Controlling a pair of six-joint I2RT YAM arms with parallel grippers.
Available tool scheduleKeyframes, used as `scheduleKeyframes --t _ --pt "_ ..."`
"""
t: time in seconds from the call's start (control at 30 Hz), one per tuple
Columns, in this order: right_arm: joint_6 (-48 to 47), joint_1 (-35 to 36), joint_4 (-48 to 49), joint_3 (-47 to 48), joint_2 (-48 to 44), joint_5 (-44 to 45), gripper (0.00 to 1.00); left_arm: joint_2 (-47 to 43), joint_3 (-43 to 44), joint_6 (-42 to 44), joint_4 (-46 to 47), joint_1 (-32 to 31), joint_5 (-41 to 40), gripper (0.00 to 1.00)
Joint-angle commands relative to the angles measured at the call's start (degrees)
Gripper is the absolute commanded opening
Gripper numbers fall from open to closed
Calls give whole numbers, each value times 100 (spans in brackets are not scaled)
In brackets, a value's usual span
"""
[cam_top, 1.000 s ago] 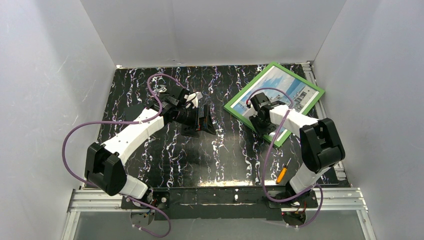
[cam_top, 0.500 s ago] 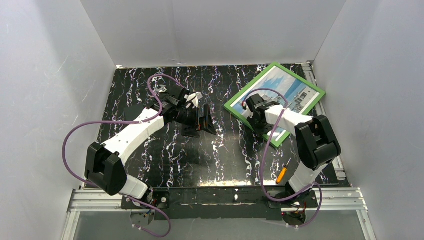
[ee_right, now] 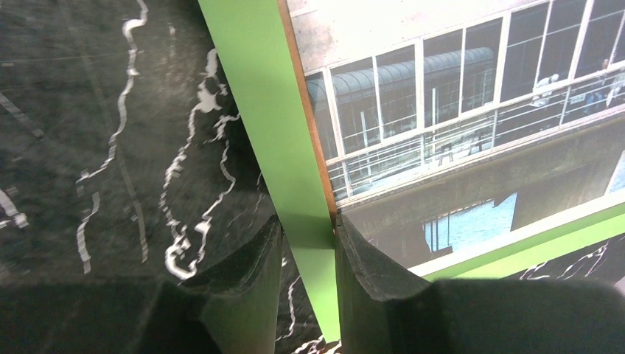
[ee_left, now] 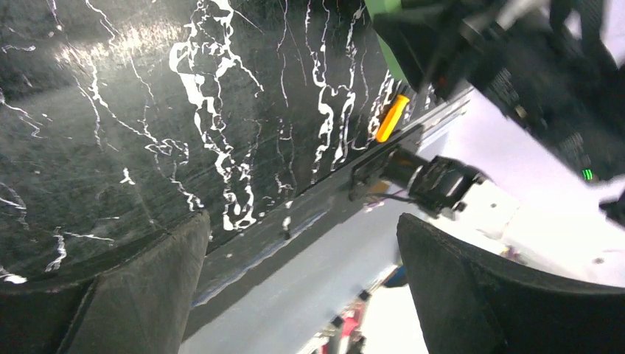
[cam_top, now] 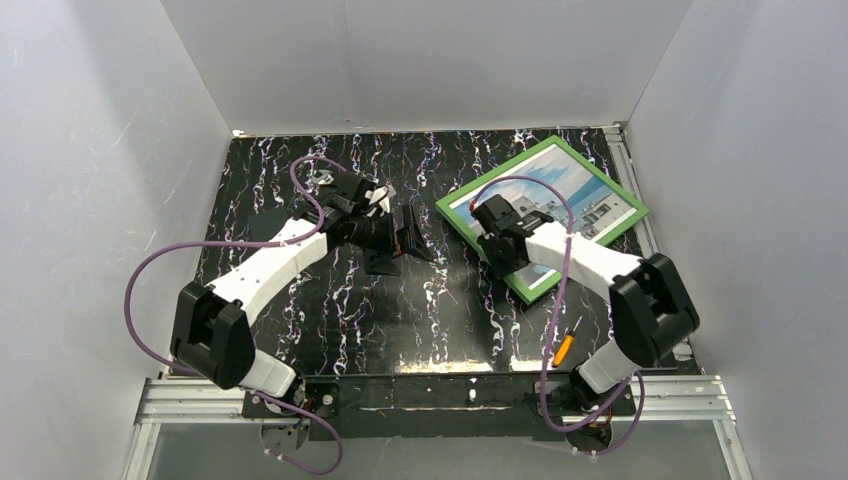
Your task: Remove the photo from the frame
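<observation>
An orange-handled screwdriver (cam_top: 566, 347) lies on the black marbled table (cam_top: 330, 300).

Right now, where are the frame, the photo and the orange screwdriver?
the frame (ee_right: 264, 88): right wrist view, on its green side bar.
the photo (cam_top: 585, 180): top external view, on the blue sky part of the print.
the orange screwdriver (cam_top: 564, 349): top external view, on its orange handle.
</observation>
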Motion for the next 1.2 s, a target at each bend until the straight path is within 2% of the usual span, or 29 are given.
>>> scheduleKeyframes --t 0.0,0.13,0.23,0.37,0.5,0.7,0.8,0.9,1.07,1.17 --pt "806 127 -110 150 -758 -288 1 312 -467 -1260 611 179 593 100" --pt "1025 307 -191 243 -1001 -335 1 605 -1193 -3031 2400 220 1107 100" --pt "1182 412 -194 279 -1095 -391 1 620 -1452 -3693 3085 205 997 100" --pt "1499 486 -189 321 -1201 -500 1 335 -1651 -3789 3017 100 290 100" --pt "1715 508 -94 270 -1382 -852 1 480 -1841 -3970 3779 -33 -177 100" --pt "1847 526 -32 140 -1814 -1285 1 1474 -1760 -4232 5890 -99 -218 100" --pt "1857 536 74 -1 -2003 -1521 1 1506 -1557 -3839 5902 -218 -282 100" --pt "1862 539 91 -111 -2138 -1548 1 1434 -1380 -3471 5521 -378 -370 100" --pt "1879 545 190 -263 -2275 -1576 1 1445 -1465 -3501 5660 -514 -632 87" --pt "1889 550 170 -249 -2255 -1575 1 1240 -1714 -3509 5910 -553 -743 92"
